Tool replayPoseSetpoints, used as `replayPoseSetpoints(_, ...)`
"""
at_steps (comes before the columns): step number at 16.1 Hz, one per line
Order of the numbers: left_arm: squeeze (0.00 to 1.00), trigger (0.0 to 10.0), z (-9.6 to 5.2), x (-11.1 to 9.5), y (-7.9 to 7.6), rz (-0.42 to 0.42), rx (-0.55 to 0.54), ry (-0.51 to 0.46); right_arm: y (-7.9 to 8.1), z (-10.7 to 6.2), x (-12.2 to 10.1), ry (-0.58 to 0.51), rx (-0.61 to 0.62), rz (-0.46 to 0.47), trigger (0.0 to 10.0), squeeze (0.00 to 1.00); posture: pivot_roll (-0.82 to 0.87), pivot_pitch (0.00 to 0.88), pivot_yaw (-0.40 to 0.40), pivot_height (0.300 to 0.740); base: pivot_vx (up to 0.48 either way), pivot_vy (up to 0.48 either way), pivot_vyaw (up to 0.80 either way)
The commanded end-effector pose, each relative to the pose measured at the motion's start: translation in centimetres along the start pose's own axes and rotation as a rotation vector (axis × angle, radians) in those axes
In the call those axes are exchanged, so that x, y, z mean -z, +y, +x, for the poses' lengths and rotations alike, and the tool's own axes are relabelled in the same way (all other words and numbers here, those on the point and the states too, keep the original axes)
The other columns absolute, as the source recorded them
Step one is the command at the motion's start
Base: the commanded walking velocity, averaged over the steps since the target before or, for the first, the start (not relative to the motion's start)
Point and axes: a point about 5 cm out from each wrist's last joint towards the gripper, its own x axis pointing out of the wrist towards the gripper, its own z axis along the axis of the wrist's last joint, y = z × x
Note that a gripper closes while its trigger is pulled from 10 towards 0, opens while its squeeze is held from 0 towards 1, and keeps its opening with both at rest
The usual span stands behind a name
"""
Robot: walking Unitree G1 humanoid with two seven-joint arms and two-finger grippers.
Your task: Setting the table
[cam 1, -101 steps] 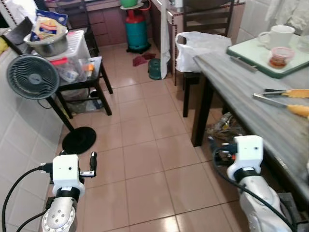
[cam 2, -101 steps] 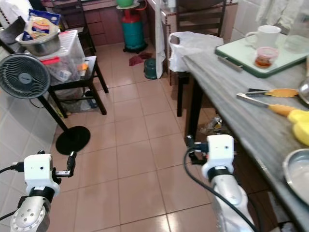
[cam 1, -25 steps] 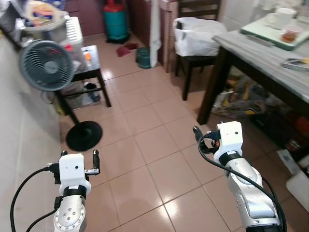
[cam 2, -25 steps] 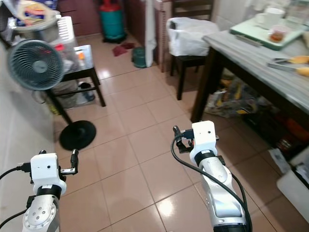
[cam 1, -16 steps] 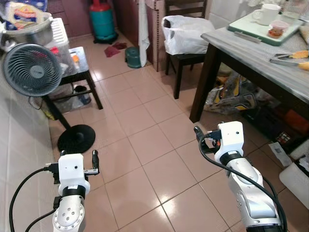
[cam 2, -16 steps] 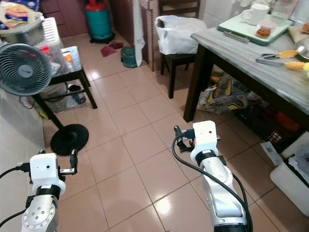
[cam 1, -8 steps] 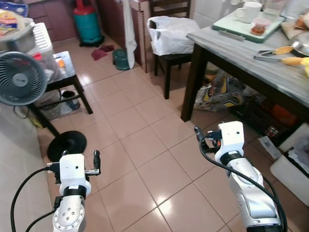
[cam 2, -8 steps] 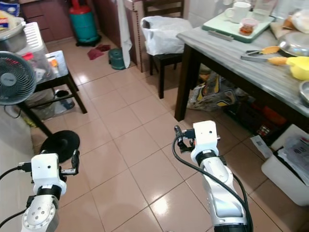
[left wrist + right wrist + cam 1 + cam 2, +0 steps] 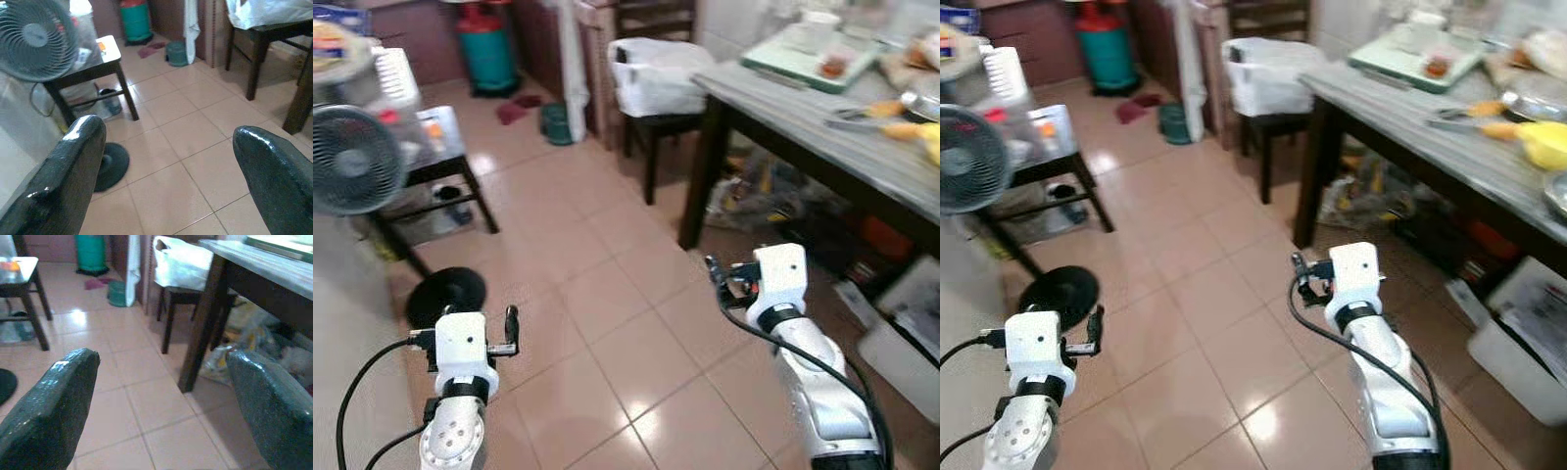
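Head views: the left hand [image 9: 509,323] and right hand [image 9: 1299,271] hang over the tiled floor [image 9: 607,323], well apart from the bench [image 9: 1410,127], which carries a green tray [image 9: 1400,59] with a white mug [image 9: 816,29]. Left wrist view: fingers [image 9: 73,171] apart, holding nothing, facing a fan [image 9: 36,39]. Right wrist view: fingers [image 9: 49,411] apart, holding nothing, facing the bench leg [image 9: 203,328].

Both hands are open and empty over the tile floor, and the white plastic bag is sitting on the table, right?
Not quite. The white plastic bag sits on the dark chair beside the table, not on the table; the right eye view shows it. The rest holds: the left hand and right hand are open and empty over the tile floor.
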Motion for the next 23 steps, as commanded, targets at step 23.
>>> replayPoseSetpoints(23,0.0,10.0,0.01,0.15,-0.21,-0.01,0.042,0.008,-0.43,-0.06,0.58,0.024,0.012,-0.002,10.0,0.0,-0.2,0.086,0.059,0.74,0.0,0.0,-0.78)
